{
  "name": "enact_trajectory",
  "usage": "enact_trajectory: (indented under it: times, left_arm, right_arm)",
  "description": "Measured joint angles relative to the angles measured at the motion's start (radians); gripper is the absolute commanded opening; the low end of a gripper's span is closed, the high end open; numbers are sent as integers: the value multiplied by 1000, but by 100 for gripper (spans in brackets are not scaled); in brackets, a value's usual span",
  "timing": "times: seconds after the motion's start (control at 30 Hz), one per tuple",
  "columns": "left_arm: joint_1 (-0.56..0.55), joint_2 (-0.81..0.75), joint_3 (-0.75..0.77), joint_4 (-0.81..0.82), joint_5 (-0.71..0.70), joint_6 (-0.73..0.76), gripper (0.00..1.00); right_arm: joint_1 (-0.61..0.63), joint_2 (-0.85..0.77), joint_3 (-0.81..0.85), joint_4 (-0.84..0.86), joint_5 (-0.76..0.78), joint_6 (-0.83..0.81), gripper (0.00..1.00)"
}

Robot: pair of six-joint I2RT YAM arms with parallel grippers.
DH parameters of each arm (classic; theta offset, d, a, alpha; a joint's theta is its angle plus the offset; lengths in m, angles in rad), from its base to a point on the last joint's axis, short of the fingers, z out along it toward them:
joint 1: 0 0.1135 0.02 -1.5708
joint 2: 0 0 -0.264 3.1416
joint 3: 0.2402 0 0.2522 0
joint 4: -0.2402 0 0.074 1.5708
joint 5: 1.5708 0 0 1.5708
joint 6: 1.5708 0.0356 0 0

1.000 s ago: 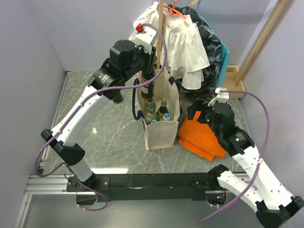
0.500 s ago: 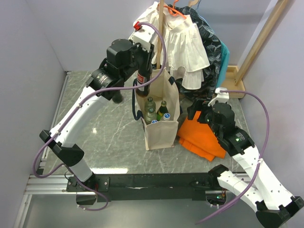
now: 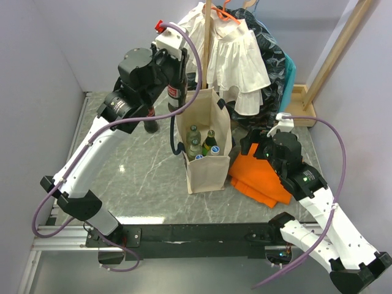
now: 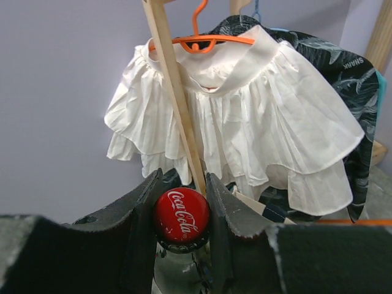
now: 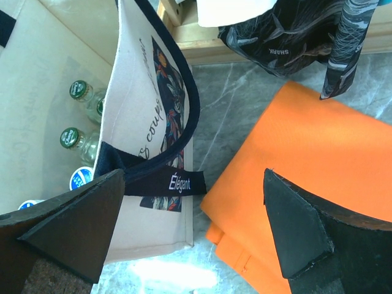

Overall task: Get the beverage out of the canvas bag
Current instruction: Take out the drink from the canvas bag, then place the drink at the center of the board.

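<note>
Since a second ago the left arm rose and swung toward the upper left of the top view. It drew the cola bottle point(image 3: 176, 92) up out of the canvas bag point(image 3: 208, 174), where only its lower part had still hung.

- Bottle position: hung upright in the air at the bag's upper-left corner. Could not tell whether its base had fully cleared the rim.
- Left gripper point(image 4: 181, 199): fingers point(image 4: 144, 211) clamped on the neck, either side of the red cap point(image 4: 181, 215).
- Right gripper point(image 5: 191, 177): fingers wide apart, holding nothing. It hovered over the bag's right wall and the orange cloth point(image 5: 306, 159).
- Remaining bottles point(image 3: 195, 139): stood in the bag, caps up.

Handling, my judgement:
- Glass, rigid and smooth, and heavy for its size if full. It would break if dropped on the table point(image 3: 141, 171).
- The neck under the crown is the right hold, since the cap's lip stops it sliding down through the pads.
- Hung from so high a hold, the body could swing, so I would move it sideways slowly and set it down base first.
</note>
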Motion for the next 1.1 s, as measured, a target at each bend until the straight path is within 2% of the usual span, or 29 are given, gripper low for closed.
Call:
enact_trajectory:
  times: [0.27,0.47,0.77,1.1]
  left_arm:
    - [0,-10,-6,32,-64,51,1]
    - [0,-77,-106,95,-130,100,1]
    - [10,-97,-131,149,-202,128,1]
    - [189,-89,-149,98,-104,-32,1]
  right_arm:
    - [0,2,0,0,0,0,100]
    - [0,9,0,0,-1,0,100]
    - [0,16,0,8,-16,0,100]
    - [0,19,-1,8,-18,-1,100]
